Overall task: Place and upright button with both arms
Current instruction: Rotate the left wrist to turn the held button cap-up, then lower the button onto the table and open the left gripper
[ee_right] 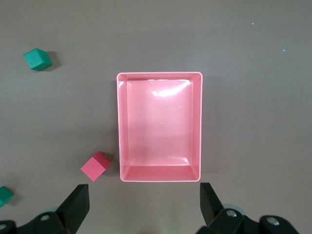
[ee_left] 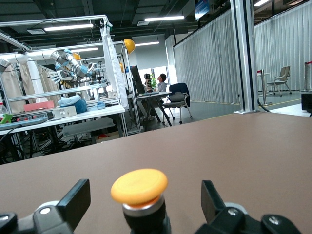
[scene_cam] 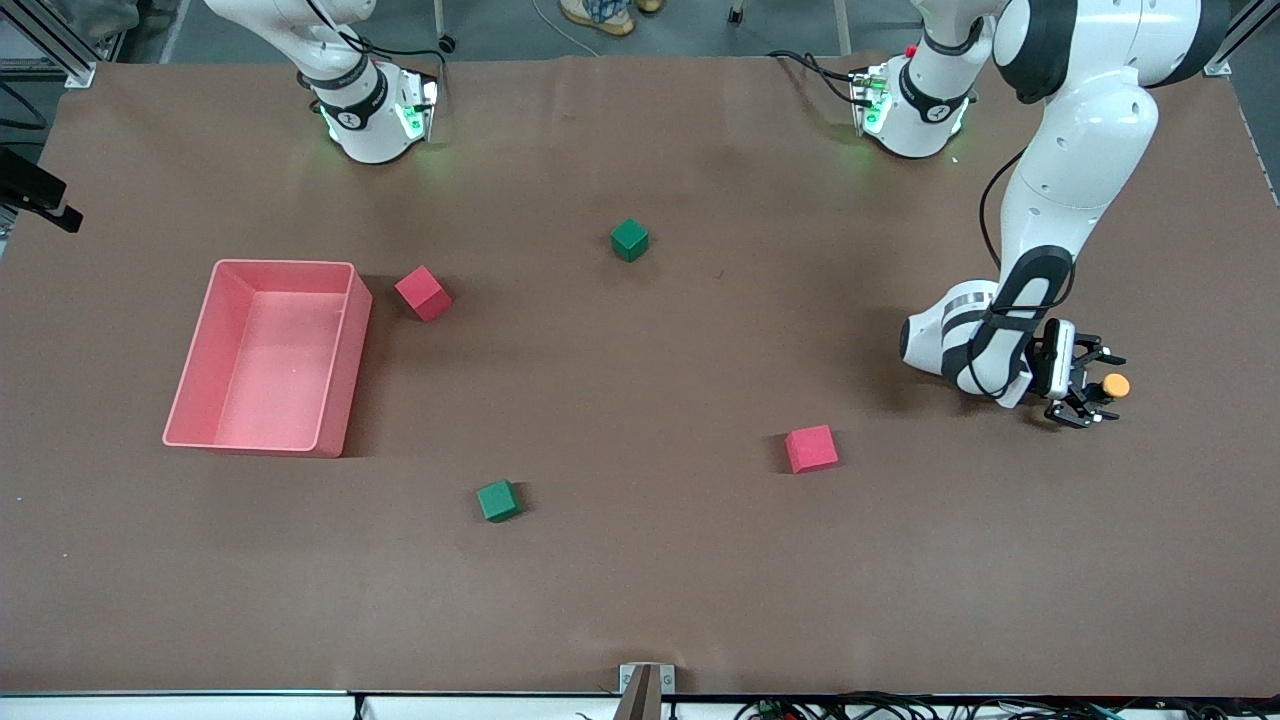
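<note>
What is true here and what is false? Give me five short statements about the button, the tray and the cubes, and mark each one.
1. The button sits between the open fingers of the left tool. True.
2. The pink tray holds a red cube. False: it holds nothing.
3. Two green cubes lie on the table. True.
4. The right tool grips a green cube. False: it hangs open over the tray.
5. The button's cap is blue. False: it is orange.

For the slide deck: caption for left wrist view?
Left gripper open around the orange-capped button, low over the brown table.
</note>
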`<action>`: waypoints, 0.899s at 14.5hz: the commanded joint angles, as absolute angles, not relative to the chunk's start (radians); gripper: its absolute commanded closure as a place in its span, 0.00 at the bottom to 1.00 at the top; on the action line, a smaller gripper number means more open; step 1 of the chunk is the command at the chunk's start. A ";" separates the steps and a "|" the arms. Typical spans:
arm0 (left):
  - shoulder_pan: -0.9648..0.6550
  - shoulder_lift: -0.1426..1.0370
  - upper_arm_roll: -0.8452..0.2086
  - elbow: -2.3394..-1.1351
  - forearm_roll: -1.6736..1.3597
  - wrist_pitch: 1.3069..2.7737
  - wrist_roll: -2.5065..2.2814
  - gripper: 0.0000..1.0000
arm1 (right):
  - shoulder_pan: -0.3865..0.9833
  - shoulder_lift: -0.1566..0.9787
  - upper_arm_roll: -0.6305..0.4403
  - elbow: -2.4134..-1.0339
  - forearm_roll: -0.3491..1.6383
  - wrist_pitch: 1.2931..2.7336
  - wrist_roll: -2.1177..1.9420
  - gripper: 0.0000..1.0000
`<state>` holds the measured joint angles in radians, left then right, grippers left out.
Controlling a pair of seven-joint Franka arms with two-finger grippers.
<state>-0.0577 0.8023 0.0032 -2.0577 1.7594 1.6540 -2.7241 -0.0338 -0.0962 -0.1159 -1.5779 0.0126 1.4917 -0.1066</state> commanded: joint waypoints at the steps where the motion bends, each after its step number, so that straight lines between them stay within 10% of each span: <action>1: -0.055 0.761 0.003 -2.072 1.776 1.646 -2.715 0.00 | -0.052 -0.092 -0.106 -1.562 0.035 1.479 -0.121 0.00; 13: -0.043 0.488 -0.020 -2.037 1.622 1.813 -2.205 0.00 | -0.052 -0.083 -0.104 -1.559 0.035 1.476 -0.121 0.00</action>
<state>-0.0520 0.5835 -0.0085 -2.0426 1.6967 1.7176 -2.3443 -0.0338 -0.0896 -0.1152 -1.5765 0.0140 1.4898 -0.1074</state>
